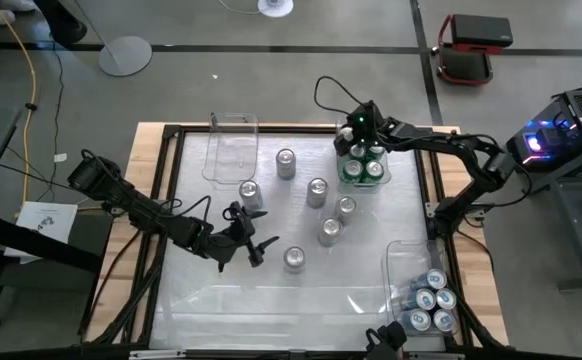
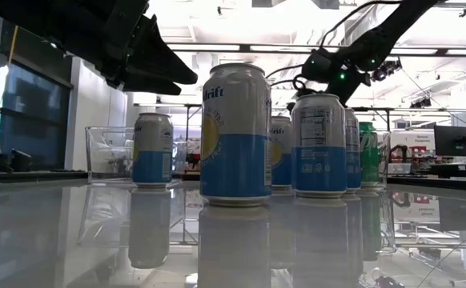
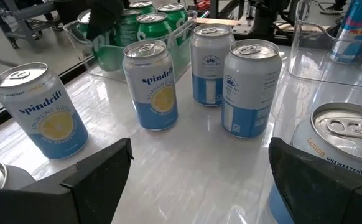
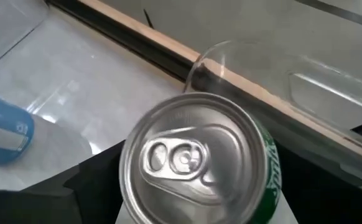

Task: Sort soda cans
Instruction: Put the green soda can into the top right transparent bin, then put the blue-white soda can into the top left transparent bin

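Several soda cans with blue and white sides stand upright on the table's middle [image 1: 317,190], [image 3: 151,84]. Green soda cans [image 1: 363,165] stand in a clear bin [image 1: 386,175] at the far right. My right gripper [image 1: 357,135] hangs open over that bin's far end. Its fingers stand on either side of a green can [image 4: 193,165] that stands upright below it. My left gripper [image 1: 256,247] is open above the table's near left, with nothing between its fingers [image 3: 100,177]. One can [image 3: 346,140] stands just beside its finger on the side toward the table's right.
An empty clear bin [image 1: 231,145] stands at the far left. Another clear bin [image 1: 401,262] at the near right holds several blue cans [image 1: 431,300]. A wooden frame [image 1: 161,180] borders the glossy white table. Free room lies along the near edge.
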Motion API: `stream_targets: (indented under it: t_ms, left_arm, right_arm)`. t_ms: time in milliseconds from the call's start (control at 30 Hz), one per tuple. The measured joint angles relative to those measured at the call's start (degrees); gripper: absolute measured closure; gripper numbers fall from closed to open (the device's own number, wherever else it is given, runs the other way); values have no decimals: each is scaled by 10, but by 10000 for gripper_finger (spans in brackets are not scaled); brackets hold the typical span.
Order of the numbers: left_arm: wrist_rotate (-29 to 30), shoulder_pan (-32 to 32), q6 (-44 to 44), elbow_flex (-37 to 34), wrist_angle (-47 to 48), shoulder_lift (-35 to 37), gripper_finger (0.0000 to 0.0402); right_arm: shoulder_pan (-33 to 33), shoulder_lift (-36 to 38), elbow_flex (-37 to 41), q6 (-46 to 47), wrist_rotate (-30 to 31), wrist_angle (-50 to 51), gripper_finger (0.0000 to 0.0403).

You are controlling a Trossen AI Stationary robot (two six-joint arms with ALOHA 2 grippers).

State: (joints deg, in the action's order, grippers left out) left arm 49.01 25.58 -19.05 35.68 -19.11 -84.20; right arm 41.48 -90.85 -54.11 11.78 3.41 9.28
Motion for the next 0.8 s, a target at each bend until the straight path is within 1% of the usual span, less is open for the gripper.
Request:
stream_targets:
  t_ms: [233,367,500,667,800]
  left_arm:
    - [0,0,-3,0,0,0,45]
    - [0,0,-3,0,0,0,45]
    - [0,0,-4,0,-2,0,45]
    - [0,0,-4,0,-3,0,45]
    - [2,1,-4,0,-5,0,45]
  right_arm:
    - [2,3,0,-5,0,-5,44]
    - [2,18,0,-10,9,-12,44]
    - [2,45,0,-16,38,-11,44]
    - [2,86,0,-18,41,-11,45]
    - [-19,127,-1,-31,52,-10,45]
